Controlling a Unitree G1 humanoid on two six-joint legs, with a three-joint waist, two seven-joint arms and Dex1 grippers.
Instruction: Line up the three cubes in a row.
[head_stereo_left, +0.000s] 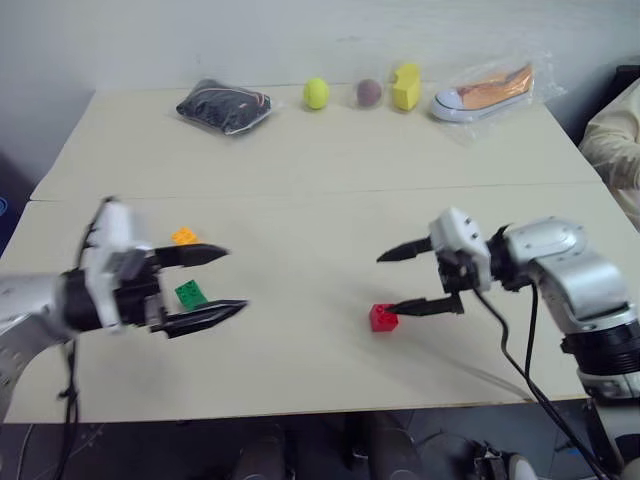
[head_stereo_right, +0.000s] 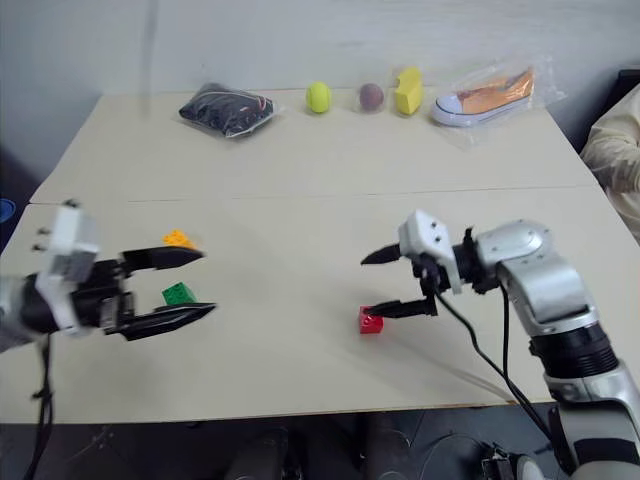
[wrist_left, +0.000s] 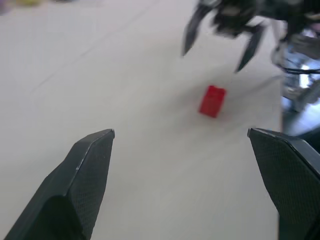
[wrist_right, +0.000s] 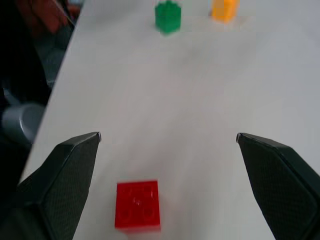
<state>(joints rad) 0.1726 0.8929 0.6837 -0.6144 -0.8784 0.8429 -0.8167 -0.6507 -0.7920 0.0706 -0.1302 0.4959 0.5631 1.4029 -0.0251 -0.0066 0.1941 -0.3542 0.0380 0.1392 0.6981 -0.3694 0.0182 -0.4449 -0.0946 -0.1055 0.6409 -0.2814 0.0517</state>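
Note:
Three small studded cubes lie on the beige table (head_stereo_left: 300, 190). The red cube (head_stereo_left: 383, 317) rests free on the table near the middle right, just below my right gripper (head_stereo_left: 388, 284), which is open and hovers over it, fingers pointing left. In the right wrist view the red cube (wrist_right: 137, 205) lies loose between the spread fingers. The green cube (head_stereo_left: 190, 294) and orange-yellow cube (head_stereo_left: 184, 236) sit close together at the left. My left gripper (head_stereo_left: 232, 280) is open above them, pointing right, and partly covers the green cube.
Along the table's far edge lie a black bag (head_stereo_left: 225, 105), a yellow-green ball (head_stereo_left: 316, 93), a brownish ball (head_stereo_left: 369, 92), a yellow foam block (head_stereo_left: 406, 87) and a shoe in plastic wrap (head_stereo_left: 485, 92). A person's sleeve (head_stereo_left: 615, 140) shows at the right edge.

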